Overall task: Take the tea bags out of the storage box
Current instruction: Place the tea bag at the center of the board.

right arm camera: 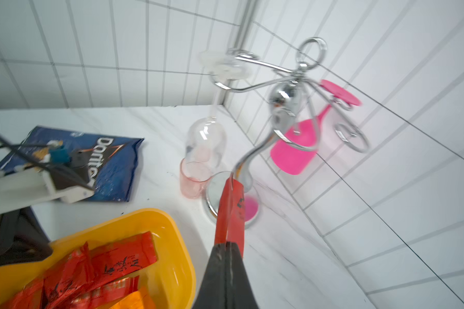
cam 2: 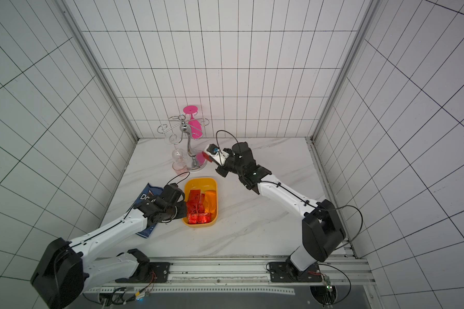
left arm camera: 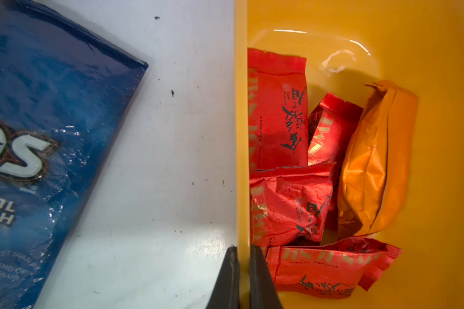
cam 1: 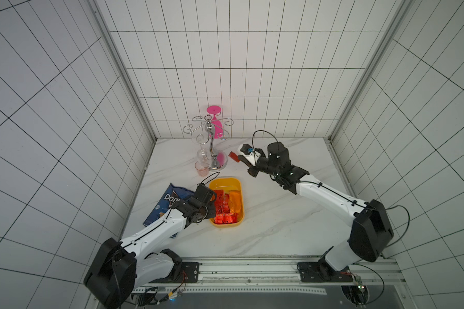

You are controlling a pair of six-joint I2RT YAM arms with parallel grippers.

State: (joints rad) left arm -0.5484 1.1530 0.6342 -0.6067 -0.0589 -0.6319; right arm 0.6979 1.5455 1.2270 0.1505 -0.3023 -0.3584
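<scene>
- five tea bags [left arm camera: 289, 206] are lying in the storage box [left arm camera: 241, 133], four red ones crowding one long wall and an orange one [left arm camera: 373, 166] resting beside them toward the middle.
- the left gripper [left arm camera: 243, 247] is pinching that same long wall, with one finger inside the box and one outside, and its jaws are closing tight on the plastic.
- the right gripper [right arm camera: 227, 244] is holding a red tea bag [right arm camera: 229, 208] by one end, jaws clamping narrowly on the foil. the sachet is hanging in the air outside the box, near the chrome glass rack [right arm camera: 283, 97].
- the box is sitting on the marble table [cam 1: 265, 214] between the two arms, and a blue chip bag [right arm camera: 113, 166] is lying just beside it, partly under the left arm.
- a pink glass [right arm camera: 292, 152] and a clear glass [right arm camera: 205, 139] are hanging upside down from the rack, and a small pinkish cup [right arm camera: 193, 182] is standing by its base.
</scene>
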